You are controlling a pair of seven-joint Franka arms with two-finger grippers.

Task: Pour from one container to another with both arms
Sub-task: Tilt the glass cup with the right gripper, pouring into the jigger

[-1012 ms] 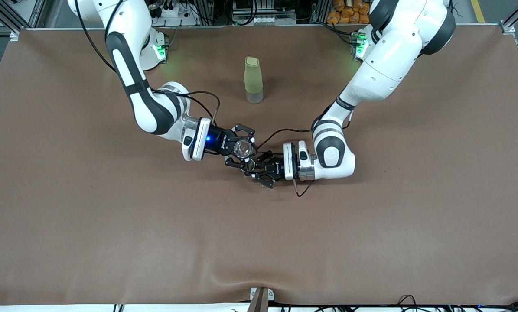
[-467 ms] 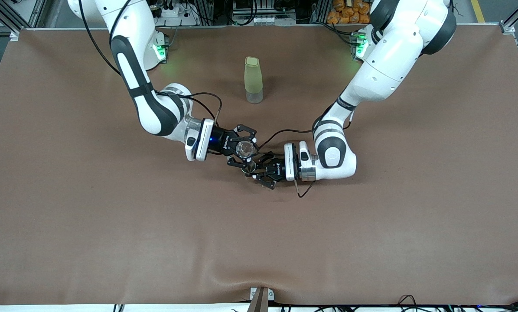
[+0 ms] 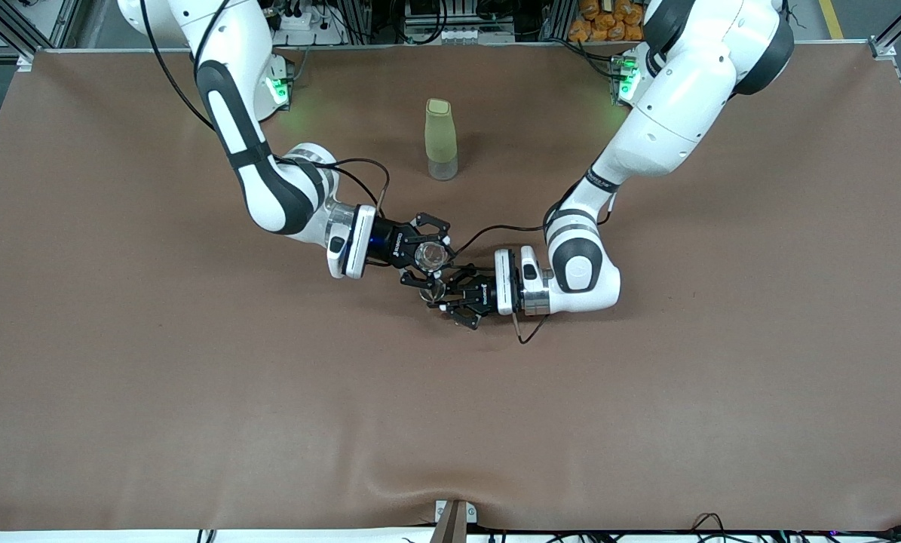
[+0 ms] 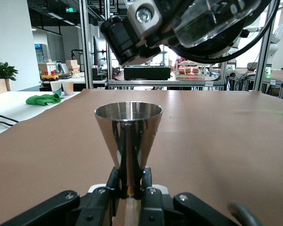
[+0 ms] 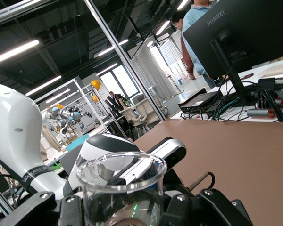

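Right gripper (image 3: 429,256) clamped on the clear glass cup (image 3: 429,256), held tilted just above the mouth of the metal jigger (image 3: 433,289), over the middle of the brown bench (image 3: 194,392). Left gripper (image 3: 439,294) pinched on the narrow waist of the jigger (image 4: 128,141), upright, rim open upward, with the cup (image 4: 212,19) overhead. Pale-green bottle (image 3: 440,139) upright on the bench, farther from the front camera than both grippers.
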